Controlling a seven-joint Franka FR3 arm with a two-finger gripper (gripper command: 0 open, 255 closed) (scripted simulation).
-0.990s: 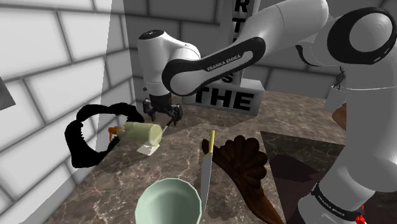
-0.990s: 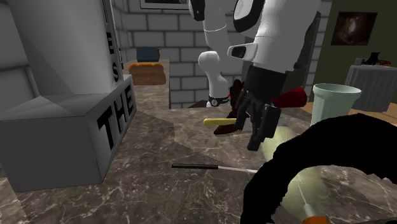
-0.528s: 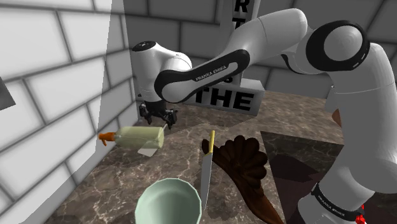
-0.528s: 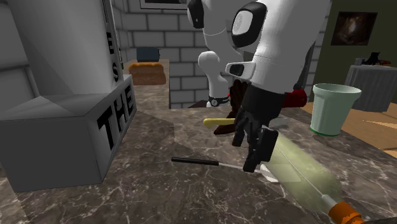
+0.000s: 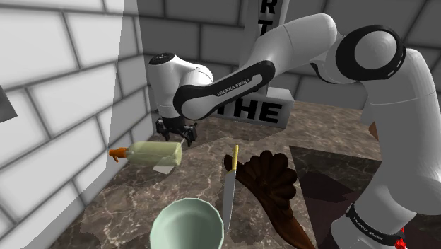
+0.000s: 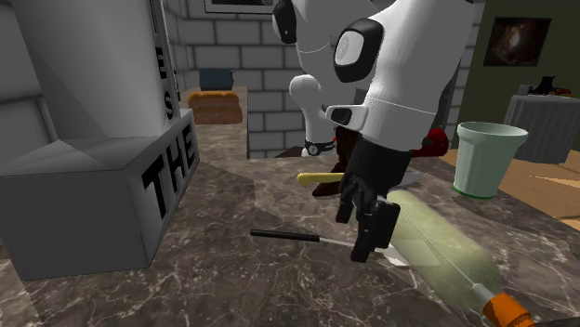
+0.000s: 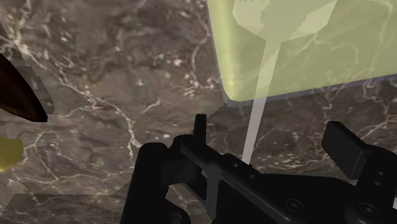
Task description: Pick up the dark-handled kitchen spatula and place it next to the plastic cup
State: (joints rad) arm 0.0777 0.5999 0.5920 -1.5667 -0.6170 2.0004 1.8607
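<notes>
My hand [image 6: 362, 230] hung low over the marbled counter [image 6: 232, 279], pointed down with its fingers [image 7: 200, 127] set wide apart. In the wrist view the two black fingers stood on either side of the pale shaft of the spatula [image 6: 307, 240]. Neither touched it, so I held nothing.

The spatula lay flat on the counter. Its thin dark handle reached toward the grey block [image 6: 93, 195] lettered THE, the shaft ran under my hand, and the white blade end lay beneath a bottle [image 6: 437, 246]. That bottle was pale green and see-through, with an orange cap, and lay on its side just beside my fingers. Through its body I could make out the blade's shape.

The cup [image 6: 488, 158], pale green, stood upright well apart from the spatula, off toward the second exterior view's right. In the shoulder view it sat at the bottom edge.

Between the cup and my hand lay a knife [image 5: 230, 187] with a yellow handle, its blade toward the cup. It was beside a dark brown scalloped thing [image 5: 268, 177] that I could not name. A wall [image 5: 56, 92] of pale blocks rose along the shoulder view's left, near the bottle's cap.
</notes>
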